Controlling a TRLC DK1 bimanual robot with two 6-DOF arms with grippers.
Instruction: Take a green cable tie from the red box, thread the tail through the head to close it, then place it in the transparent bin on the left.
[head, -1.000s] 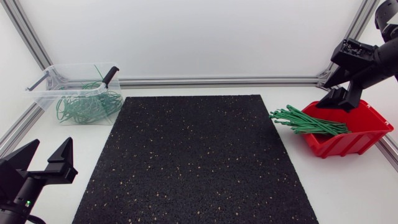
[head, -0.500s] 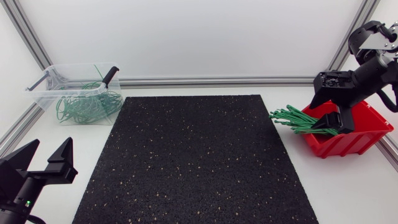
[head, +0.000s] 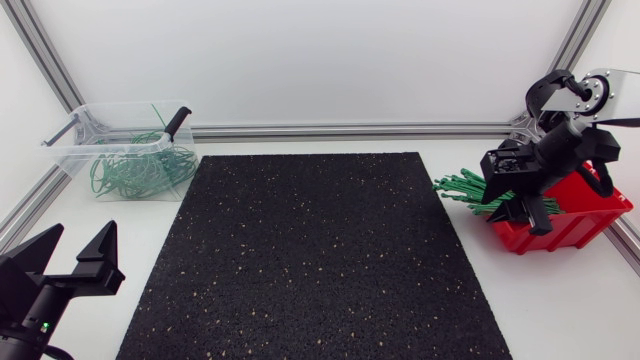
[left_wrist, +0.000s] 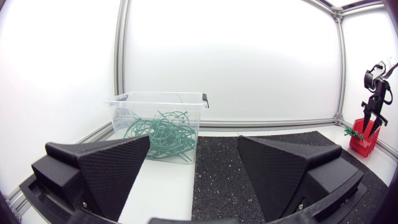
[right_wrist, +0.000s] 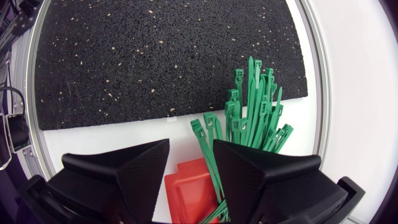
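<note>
Slim, straight green ties (right_wrist: 249, 112), square heads fanned outward, spill from the red box (right_wrist: 186, 193) at the worktop's right edge. The right end effector (right_wrist: 191, 149) hangs released over them. The left end effector (left_wrist: 193, 142) sits released at the near left corner.

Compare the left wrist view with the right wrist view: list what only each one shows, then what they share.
Only the left wrist view shows the transparent bin with closed green loops inside, and the left gripper, open and empty. Only the right wrist view shows the right gripper close up, open, above the loose green cable ties, with their separate heads fanned out over the white table. Both show the black mat and the red box; in the left wrist view the box is far off and small, under the right arm.
</note>
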